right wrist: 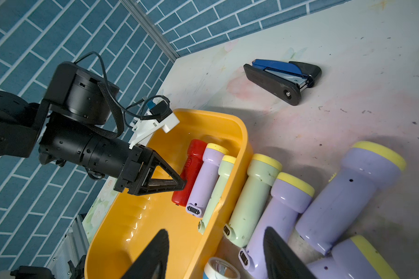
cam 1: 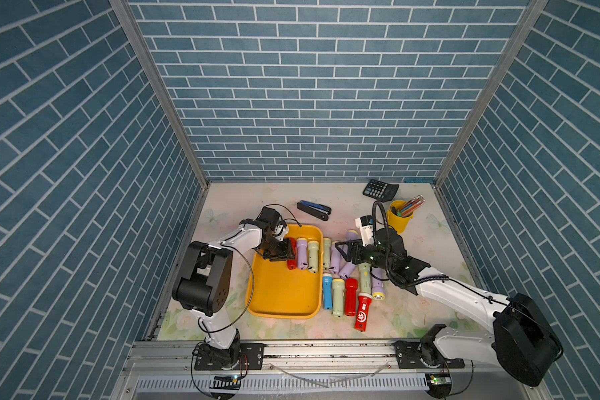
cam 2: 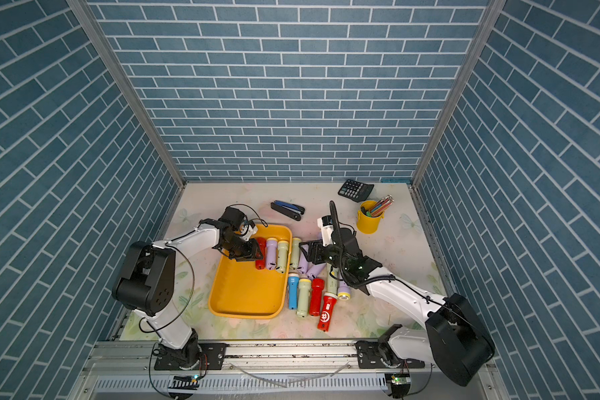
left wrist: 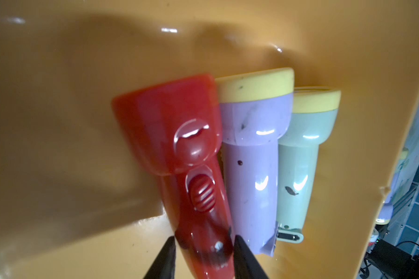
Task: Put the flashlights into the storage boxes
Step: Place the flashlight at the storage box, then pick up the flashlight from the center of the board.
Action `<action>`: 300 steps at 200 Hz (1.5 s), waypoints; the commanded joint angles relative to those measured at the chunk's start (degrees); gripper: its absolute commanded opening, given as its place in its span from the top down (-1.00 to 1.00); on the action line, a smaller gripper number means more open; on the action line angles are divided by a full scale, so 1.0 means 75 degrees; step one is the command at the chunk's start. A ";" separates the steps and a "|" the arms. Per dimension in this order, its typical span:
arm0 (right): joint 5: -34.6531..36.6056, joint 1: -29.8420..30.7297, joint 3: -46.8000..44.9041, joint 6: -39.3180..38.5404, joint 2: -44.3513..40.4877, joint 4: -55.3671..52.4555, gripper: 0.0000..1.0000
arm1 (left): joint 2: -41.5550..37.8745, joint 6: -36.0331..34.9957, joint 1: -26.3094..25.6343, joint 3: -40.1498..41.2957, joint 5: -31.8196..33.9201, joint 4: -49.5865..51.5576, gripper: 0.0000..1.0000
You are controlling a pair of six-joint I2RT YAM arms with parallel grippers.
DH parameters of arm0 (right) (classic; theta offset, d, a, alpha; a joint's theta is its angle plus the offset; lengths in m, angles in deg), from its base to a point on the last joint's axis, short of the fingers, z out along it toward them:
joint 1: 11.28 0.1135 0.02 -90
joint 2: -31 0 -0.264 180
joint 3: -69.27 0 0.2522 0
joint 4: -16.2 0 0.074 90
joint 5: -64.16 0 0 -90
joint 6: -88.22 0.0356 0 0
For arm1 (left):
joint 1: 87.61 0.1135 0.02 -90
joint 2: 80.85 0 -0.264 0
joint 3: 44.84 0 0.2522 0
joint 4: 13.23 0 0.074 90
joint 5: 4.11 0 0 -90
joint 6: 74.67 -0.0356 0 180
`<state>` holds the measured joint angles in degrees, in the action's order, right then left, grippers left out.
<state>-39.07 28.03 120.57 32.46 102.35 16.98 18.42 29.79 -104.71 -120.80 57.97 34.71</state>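
Observation:
The yellow-orange storage box [cam 1: 281, 294] lies left of centre, and three flashlights lie side by side at its far end: red [left wrist: 169, 125], lilac [left wrist: 252, 169] and pale green [left wrist: 298, 174]. My left gripper [left wrist: 203, 238] reaches into the box. Its fingers straddle the tail of the red flashlight's handle, slightly apart from it, and that flashlight looks blurred. My right gripper [right wrist: 215, 229] hovers open and empty over the box's right rim and the lilac flashlights [right wrist: 281, 217] beside it. Several more flashlights, among them blue [cam 1: 327, 291] and red [cam 1: 350, 296], lie on the table right of the box.
A blue-black stapler [cam 1: 314, 210] lies behind the box. A calculator [cam 1: 380, 189] and a yellow pencil cup [cam 1: 400, 216] stand at the back right. Blue brick-patterned walls close in three sides.

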 commanded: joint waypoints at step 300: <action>0.0679 -0.0587 0.2465 0.0474 0.0759 -0.8901 -0.11 | -0.2097 0.0182 -0.1228 0.0371 0.0295 -0.0627 -0.01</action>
<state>-31.18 22.63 136.90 34.45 106.48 -49.94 1.67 30.67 -113.56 -118.35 60.77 31.27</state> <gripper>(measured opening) 0.567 0.504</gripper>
